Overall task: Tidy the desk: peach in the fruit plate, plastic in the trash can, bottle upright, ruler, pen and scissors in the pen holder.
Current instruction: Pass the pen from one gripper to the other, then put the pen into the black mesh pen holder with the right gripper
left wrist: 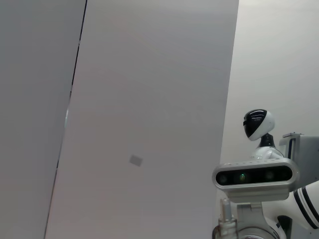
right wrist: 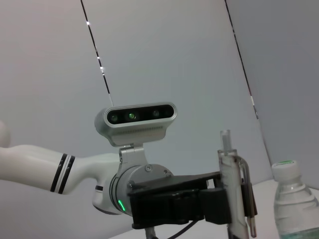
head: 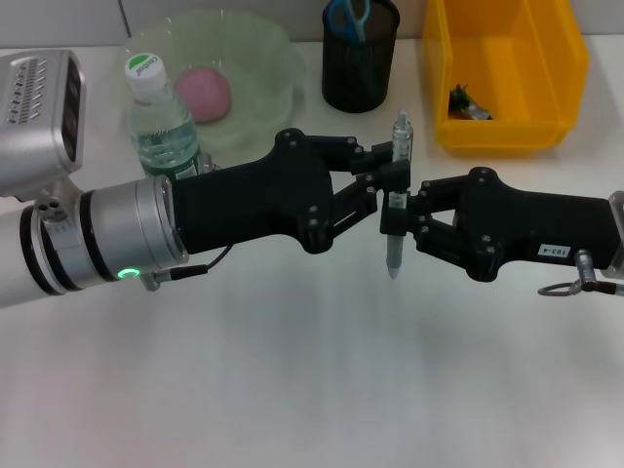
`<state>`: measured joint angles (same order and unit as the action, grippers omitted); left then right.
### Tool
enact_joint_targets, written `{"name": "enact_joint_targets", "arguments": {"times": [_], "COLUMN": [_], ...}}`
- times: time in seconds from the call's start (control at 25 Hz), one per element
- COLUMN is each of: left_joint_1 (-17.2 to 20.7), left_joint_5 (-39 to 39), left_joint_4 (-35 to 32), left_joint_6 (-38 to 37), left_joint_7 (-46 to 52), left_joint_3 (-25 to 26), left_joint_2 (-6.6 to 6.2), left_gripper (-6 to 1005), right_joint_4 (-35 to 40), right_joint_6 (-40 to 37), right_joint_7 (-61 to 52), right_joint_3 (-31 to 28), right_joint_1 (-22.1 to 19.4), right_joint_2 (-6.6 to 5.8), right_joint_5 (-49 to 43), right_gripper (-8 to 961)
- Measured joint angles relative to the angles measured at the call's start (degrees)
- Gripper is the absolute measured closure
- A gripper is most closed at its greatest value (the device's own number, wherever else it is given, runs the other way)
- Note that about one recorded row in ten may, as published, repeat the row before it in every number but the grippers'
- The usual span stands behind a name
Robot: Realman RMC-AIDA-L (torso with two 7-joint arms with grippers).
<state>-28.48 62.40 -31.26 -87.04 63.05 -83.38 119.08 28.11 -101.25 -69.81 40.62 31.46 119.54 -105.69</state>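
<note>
So both arms are meeting mid-desk, and the left gripper (head: 382, 183) and right gripper (head: 408, 216) are both pinching the pen (head: 397, 195), holding it upright. Looks like a handoff; next, one lets go, the other carries it to the pen holder (head: 360, 56).

White desk (head: 292, 390) — plain top, near part bare. Along the far edge, left to right: bottle (head: 161, 122) standing upright, green plate (head: 258, 68) just behind it, black mesh pen holder (head: 361, 63), yellow bin (head: 507, 78). Bottle and plate overlap in view — contact can't be told.
</note>
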Motion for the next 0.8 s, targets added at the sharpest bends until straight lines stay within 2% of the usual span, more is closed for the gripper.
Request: {"name": "enact_joint_targets", "arguments": {"times": [0.28, 0.8], "left_joint_1": [0.0, 0.1], "left_joint_5": [0.1, -0.7], "left_joint_4": [0.1, 0.6], "left_joint_6": [-0.4, -0.1], "left_joint_7": [-0.1, -0.1], "left_joint_3": [0.0, 0.3], "left_joint_2": [0.01, 0.02], "left_gripper": [782, 475], "right_joint_4": [0.0, 0.2], "right_joint_6": [0.2, 1.8], "right_joint_7": [0.0, 0.0], "right_joint_3": [-0.1, -0.3], "right_joint_1": [0.2, 0.1], "right_joint_2": [-0.01, -0.03], "right_joint_5": [0.0, 1.2], "right_gripper": [812, 813]}}
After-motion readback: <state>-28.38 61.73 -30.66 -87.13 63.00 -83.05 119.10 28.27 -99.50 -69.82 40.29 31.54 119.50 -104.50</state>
